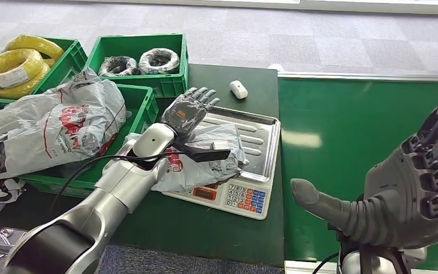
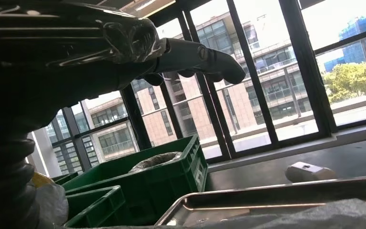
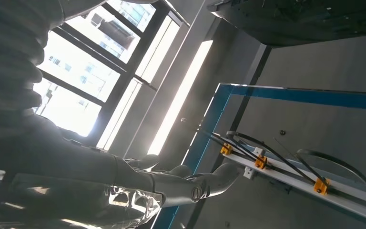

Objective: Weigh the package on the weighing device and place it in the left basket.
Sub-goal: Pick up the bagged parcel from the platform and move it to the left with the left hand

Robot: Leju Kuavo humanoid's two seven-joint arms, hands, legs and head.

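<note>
Closest in, the right robot hand [image 1: 416, 188] hangs released over the green belt [image 1: 353, 148], fingers apart and holding nothing. Further out, the package [image 1: 205, 160] (a crumpled grey bag with red print) lies on the scale [image 1: 245, 171] on the counter [image 1: 228, 228]. The left robot hand [image 1: 189, 111] is spread flat above it, seemingly just over the bag, though contact is hard to judge. Beyond, to the left, the left basket [image 1: 140, 105] holds more bags.
</note>
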